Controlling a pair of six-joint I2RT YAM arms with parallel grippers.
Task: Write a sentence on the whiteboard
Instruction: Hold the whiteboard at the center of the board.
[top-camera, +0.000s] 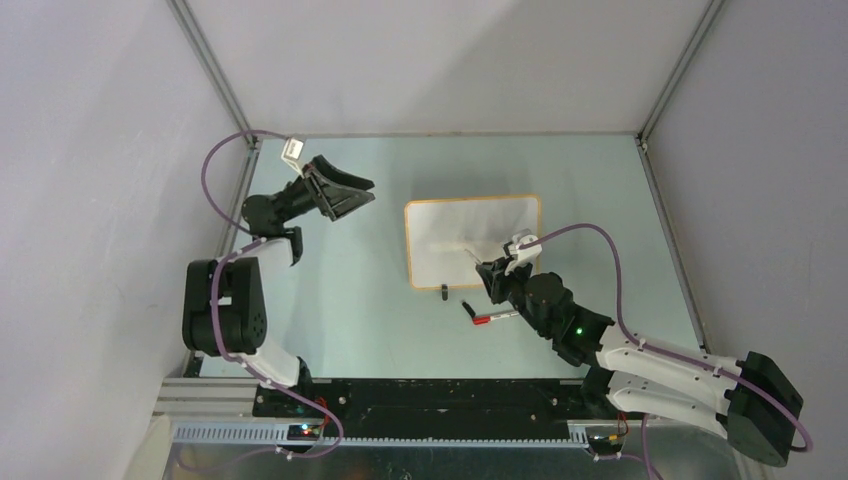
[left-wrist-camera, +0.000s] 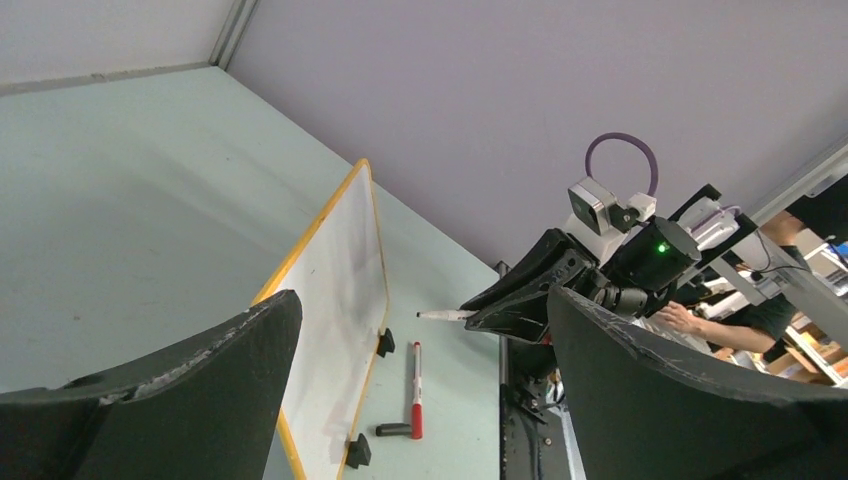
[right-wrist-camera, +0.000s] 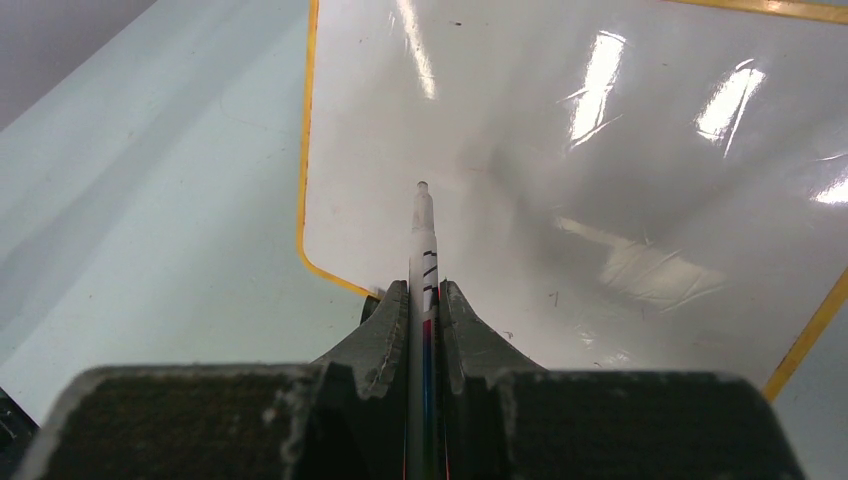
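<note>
The left gripper (top-camera: 360, 192) is hovering over the far left of the table (top-camera: 340, 300) with its jaws standing wide apart and holding nothing. The whiteboard (top-camera: 460, 235) is propped up at a tilt at the middle of the table, and a red-ended marker (top-camera: 497, 317) and a small black cap (left-wrist-camera: 393, 429) are lying just beside its near edge. To the right, the right gripper (right-wrist-camera: 423, 290) is clamping a thin marker (right-wrist-camera: 424, 240) between its closed fingers, pointing the tip over the board's near part, though I cannot tell whether it is touching.
</note>
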